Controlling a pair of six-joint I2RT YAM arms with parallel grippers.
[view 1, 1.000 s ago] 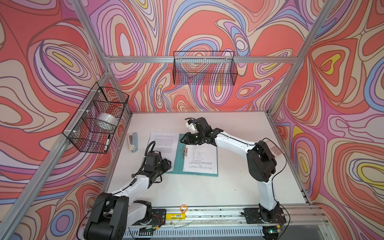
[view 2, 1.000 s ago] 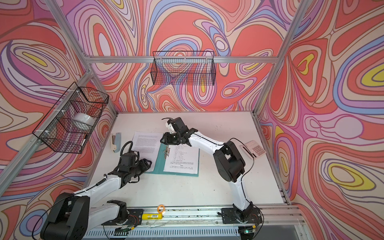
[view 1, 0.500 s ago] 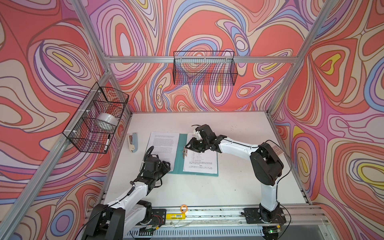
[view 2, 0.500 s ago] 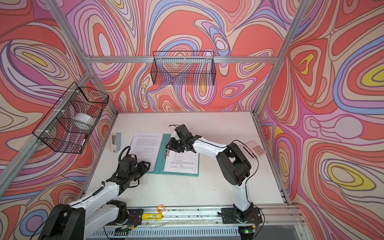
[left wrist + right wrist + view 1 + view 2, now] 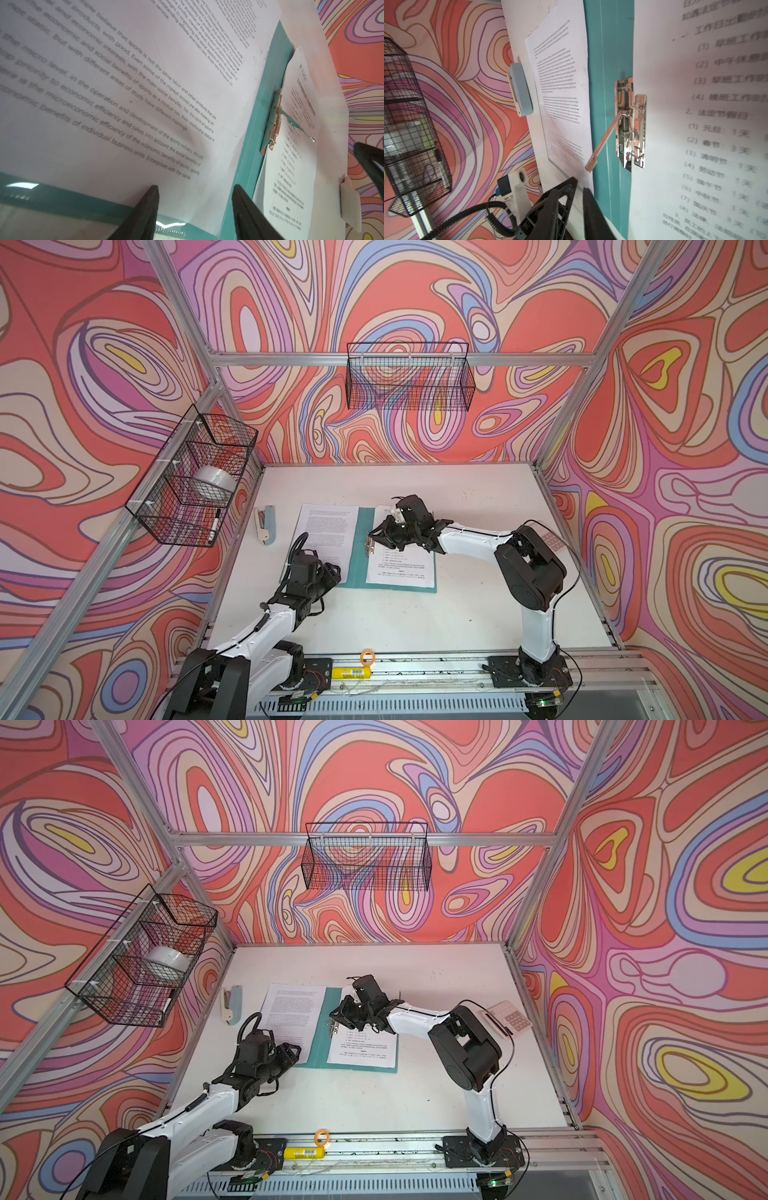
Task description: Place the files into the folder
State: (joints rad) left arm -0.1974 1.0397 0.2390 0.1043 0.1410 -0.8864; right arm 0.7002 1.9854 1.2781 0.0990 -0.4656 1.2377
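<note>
The teal folder (image 5: 358,568) (image 5: 322,1044) lies open on the table. One of the files, a densely printed sheet (image 5: 328,526) (image 5: 124,93), covers its left half. A sparsely printed sheet (image 5: 401,572) (image 5: 695,124) lies on the right half, tucked under the metal clip (image 5: 631,124) (image 5: 275,122), whose lever stands raised. My right gripper (image 5: 371,536) (image 5: 333,1016) (image 5: 580,186) hovers by the clip with only a narrow gap between its jaws and nothing in it. My left gripper (image 5: 332,570) (image 5: 293,1050) (image 5: 194,187) is open at the dense sheet's near corner, holding nothing.
A grey-blue stapler (image 5: 266,524) lies left of the papers. A calculator (image 5: 509,1019) sits by the right wall, behind my right arm. Wire baskets hang on the left wall (image 5: 195,477) and the back wall (image 5: 409,377). An orange ring (image 5: 367,655) rests on the front rail.
My right gripper has come from the folder's far edge toward the front, down to the clip, and its jaws have narrowed. The left gripper has shifted only slightly.
</note>
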